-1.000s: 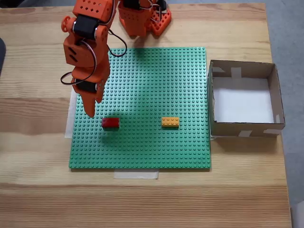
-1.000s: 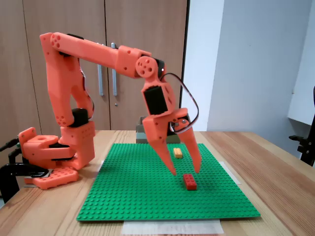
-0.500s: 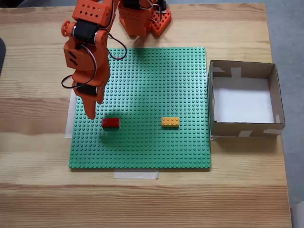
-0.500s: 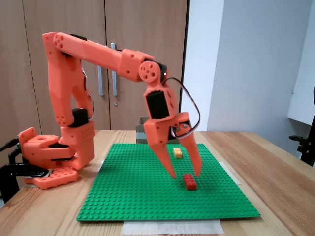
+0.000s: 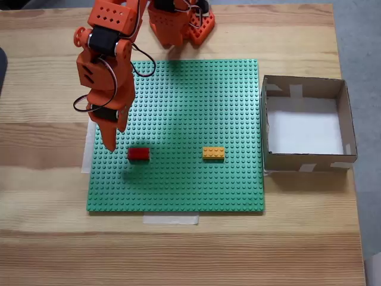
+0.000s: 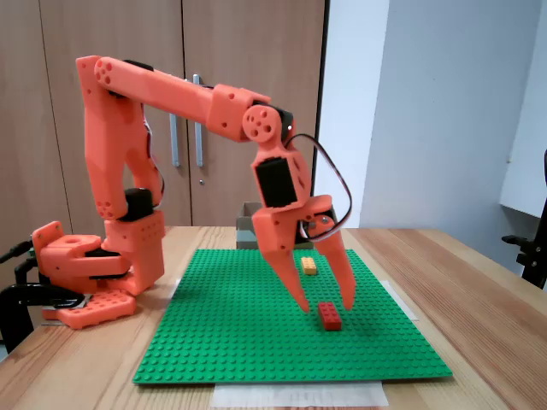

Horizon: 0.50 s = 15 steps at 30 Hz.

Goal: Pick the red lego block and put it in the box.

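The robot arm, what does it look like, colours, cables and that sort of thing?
The arm is made of orange plastic segments with black servo motors set into the joints. Thin black cables loop along the wrist. Its gripper has two long, tapering orange fingers. The base is orange too.

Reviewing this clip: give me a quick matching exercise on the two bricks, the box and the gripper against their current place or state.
Things:
1. red lego block
2. orange-yellow brick
3. box
4. gripper

States:
A. off the baseplate, on the wooden table
B. open, above the baseplate
C. mid-baseplate, nearer the box
D. on the baseplate, near the fingertips

Pairs: 1-D, 2-C, 3-A, 4-B
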Tool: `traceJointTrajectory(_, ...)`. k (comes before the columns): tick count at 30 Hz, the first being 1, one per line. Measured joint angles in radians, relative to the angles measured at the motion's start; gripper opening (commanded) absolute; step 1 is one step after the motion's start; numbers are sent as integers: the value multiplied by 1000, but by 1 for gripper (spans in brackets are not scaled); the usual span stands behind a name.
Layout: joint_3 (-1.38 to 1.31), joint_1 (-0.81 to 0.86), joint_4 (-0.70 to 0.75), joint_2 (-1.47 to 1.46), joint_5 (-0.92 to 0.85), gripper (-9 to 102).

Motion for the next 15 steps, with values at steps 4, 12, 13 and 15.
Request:
traceJointTrajectory(4, 0, -21, 0, -11, 0, 22)
traceJointTrajectory(12, 0, -57, 0, -35, -6, 22)
traceJointTrajectory(13, -2, -55, 0, -38, 0, 22)
traceJointTrajectory(15, -5, -67, 0, -48, 3, 22)
